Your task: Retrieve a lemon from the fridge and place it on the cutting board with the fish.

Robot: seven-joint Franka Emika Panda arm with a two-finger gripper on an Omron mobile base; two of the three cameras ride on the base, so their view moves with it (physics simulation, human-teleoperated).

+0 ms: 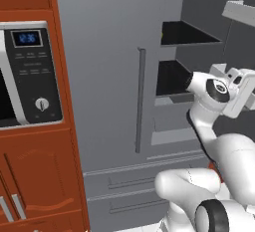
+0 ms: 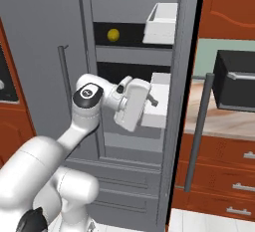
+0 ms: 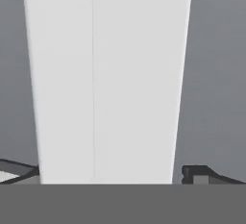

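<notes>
The grey fridge [image 1: 107, 71] has its left door shut and its right door swung open. A small yellow lemon [image 2: 113, 35] lies on the upper black shelf [image 2: 124, 36], well above my hand. My gripper [image 2: 151, 101] is lower, level with the second shelf, and points right at a white door bin [image 2: 160, 104]. In the hand view the bin's white wall [image 3: 108, 74] stands very close, between my open fingertips [image 3: 196, 172]; nothing is held. The hand [image 1: 241, 89] also shows at the right edge of the left base view. The cutting board and the fish are out of view.
The open door's edge [image 2: 187, 66] and its long bar handle [image 2: 199, 131] stand right of my hand. Another white bin [image 2: 162, 22] hangs above. A black toaster oven [image 2: 235, 81] sits on the beige counter [image 2: 219, 119]. A microwave [image 1: 30, 71] is set in the orange cabinets at left.
</notes>
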